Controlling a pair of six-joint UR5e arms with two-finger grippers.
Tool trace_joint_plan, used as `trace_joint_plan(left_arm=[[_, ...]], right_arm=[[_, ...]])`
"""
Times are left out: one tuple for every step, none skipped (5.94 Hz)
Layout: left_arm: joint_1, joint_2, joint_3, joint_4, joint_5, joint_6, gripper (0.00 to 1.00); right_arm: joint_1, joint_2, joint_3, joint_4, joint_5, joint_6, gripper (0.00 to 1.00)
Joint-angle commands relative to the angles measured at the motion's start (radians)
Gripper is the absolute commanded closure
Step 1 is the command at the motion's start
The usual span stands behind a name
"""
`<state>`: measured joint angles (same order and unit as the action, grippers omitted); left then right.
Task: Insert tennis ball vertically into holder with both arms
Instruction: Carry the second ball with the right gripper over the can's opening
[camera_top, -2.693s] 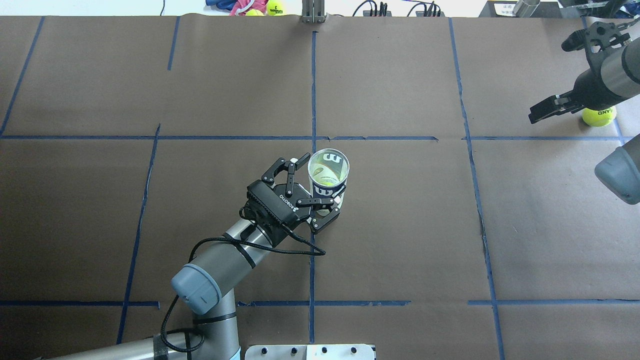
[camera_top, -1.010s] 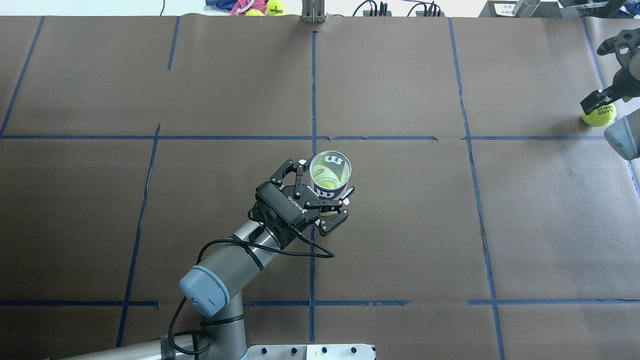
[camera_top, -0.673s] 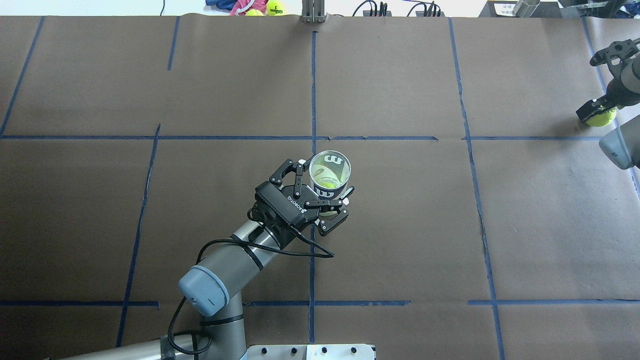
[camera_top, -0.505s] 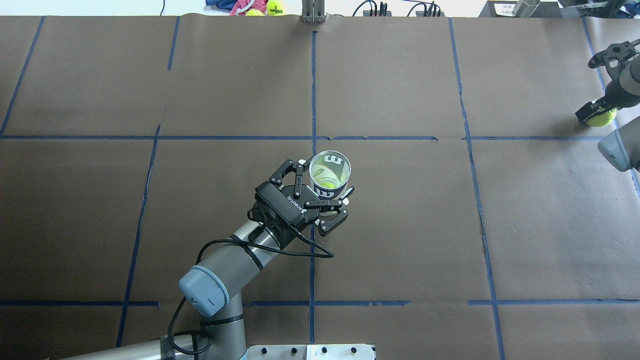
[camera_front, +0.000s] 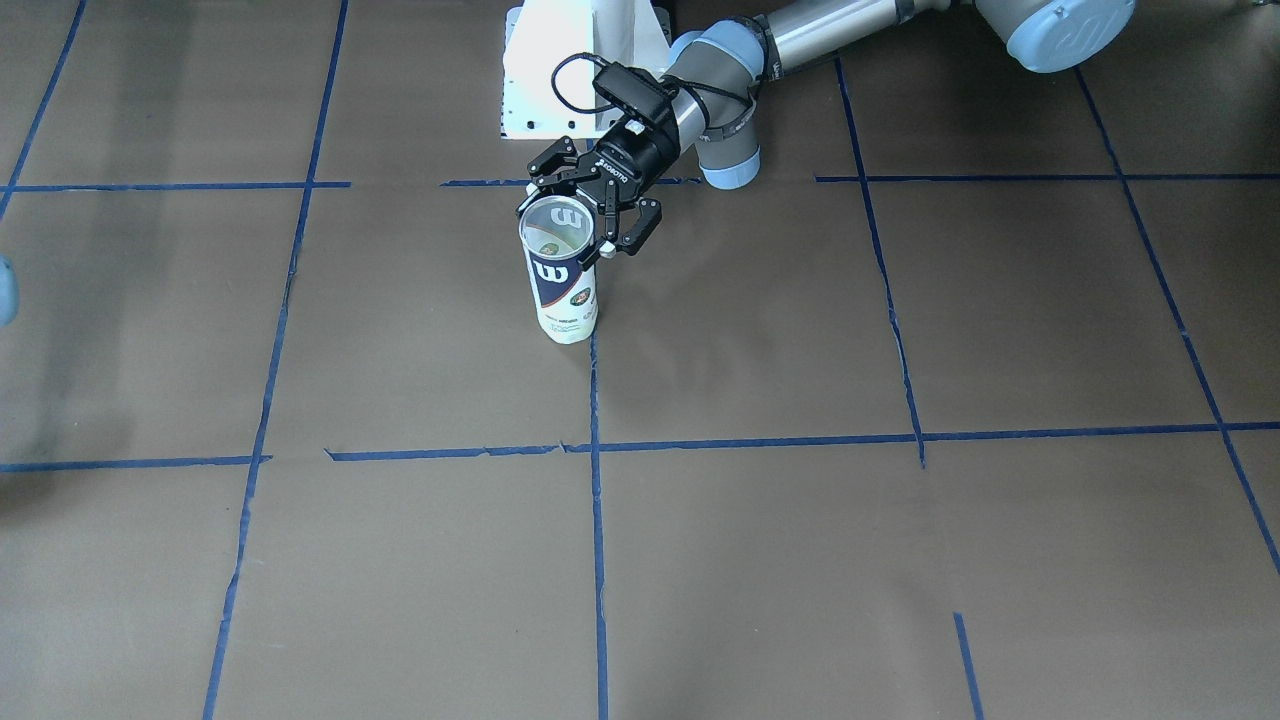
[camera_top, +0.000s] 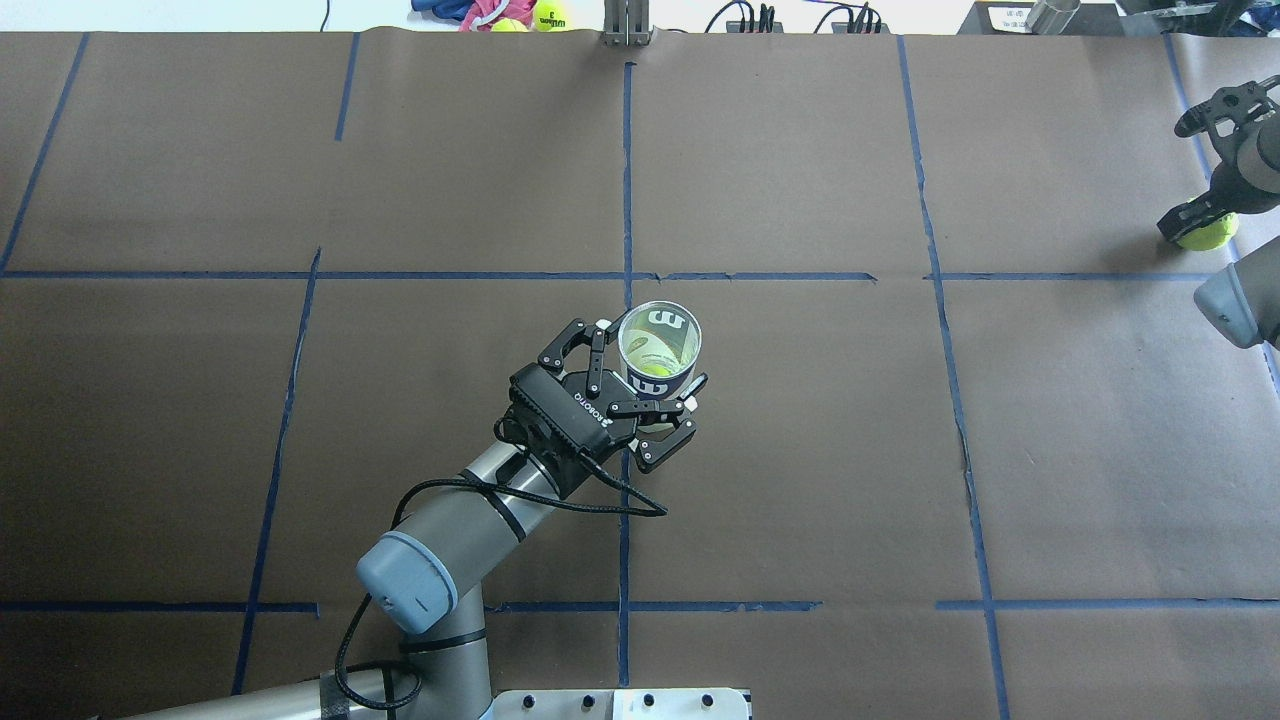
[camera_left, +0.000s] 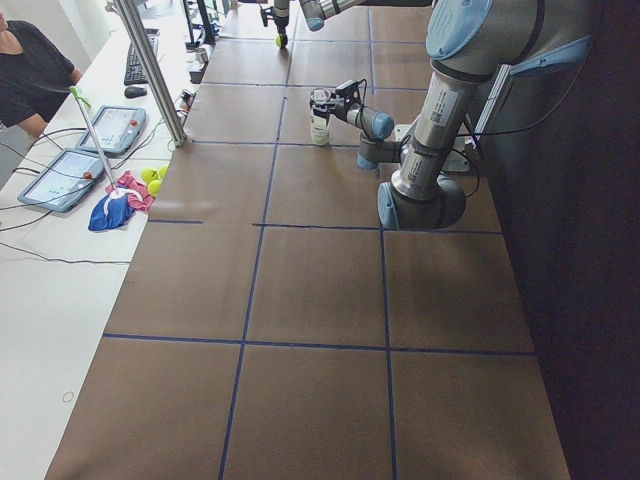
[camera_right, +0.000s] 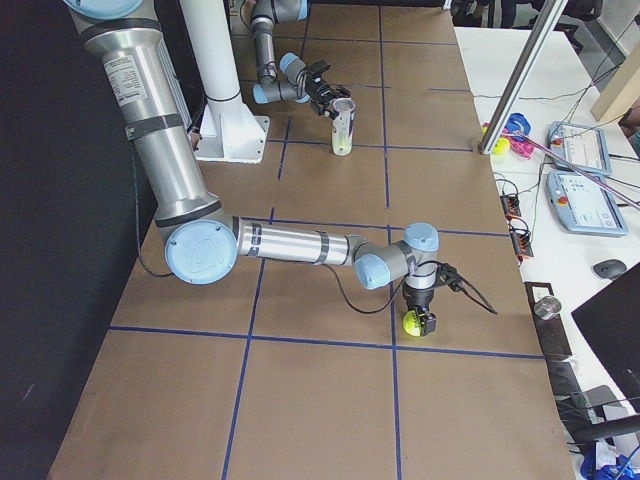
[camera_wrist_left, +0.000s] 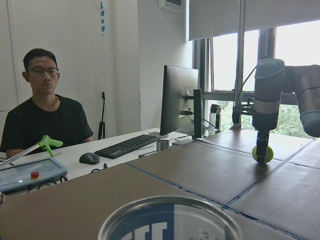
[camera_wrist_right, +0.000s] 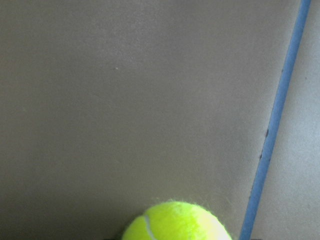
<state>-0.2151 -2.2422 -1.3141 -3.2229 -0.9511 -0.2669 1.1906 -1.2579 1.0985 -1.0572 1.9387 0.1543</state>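
Both claws still empty: can upright mid-table, ball out at the right edge.

The left gripper (camera_top: 648, 385) is wide open round the upper wall of the tennis-ball can (camera_front: 560, 290), a finger on each side; the can stands upright on the brown paper table (camera_top: 800, 450) with its mouth open. The right gripper (camera_top: 1198, 226) points straight down, fingers closing on the tennis ball (camera_right: 412, 322), which sits on the table well apart from the can. The front-facing camera misses that ball altogether. The left wrist camera catches it across the table, can rim in the foreground, with a person (camera_wrist_left: 42, 117) seated behind a keyboard (camera_wrist_left: 125, 146). The right wrist view gives only the ball's top beside a blue tape line (camera_wrist_right: 275, 125). Readable: a white "W" on the navy label and "ROBOTIQ" on the left gripper's body. The ball's lettering is hidden.
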Motion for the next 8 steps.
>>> trace_joint_plan(left_arm=[[0.0, 0.001, 0.0, 0.0, 0.0, 0.0, 0.0], [0.0, 0.0, 0.0, 0.0, 0.0, 0.0, 0.0], [0.002, 0.003, 0.0, 0.0, 0.0, 0.0, 0.0], [0.005, 0.004, 0.001, 0.0, 0.0, 0.0, 0.0], [0.008, 0.006, 0.001, 0.0, 0.0, 0.0, 0.0], [0.01, 0.007, 0.001, 0.0, 0.0, 0.0, 0.0], [0.017, 0.007, 0.001, -0.002, 0.002, 0.0, 0.0], [0.017, 0.007, 0.001, -0.002, 0.0, 0.0, 0.0]], right_arm=[[0.023, 0.0, 0.055, -0.015, 0.079, -0.047, 0.99], [0.052, -0.003, 0.166, -0.099, 0.147, -0.042, 0.99], [0.049, -0.001, 0.339, -0.286, 0.167, -0.035, 0.99], [0.02, 0.009, 0.55, -0.534, 0.178, 0.029, 0.99], [-0.05, 0.009, 0.689, -0.57, 0.24, 0.247, 0.97], [-0.139, 0.04, 0.78, -0.576, 0.256, 0.45, 0.98], [-0.222, 0.084, 0.84, -0.572, 0.258, 0.657, 0.98], [-0.297, 0.139, 0.897, -0.573, 0.261, 0.842, 0.98]])
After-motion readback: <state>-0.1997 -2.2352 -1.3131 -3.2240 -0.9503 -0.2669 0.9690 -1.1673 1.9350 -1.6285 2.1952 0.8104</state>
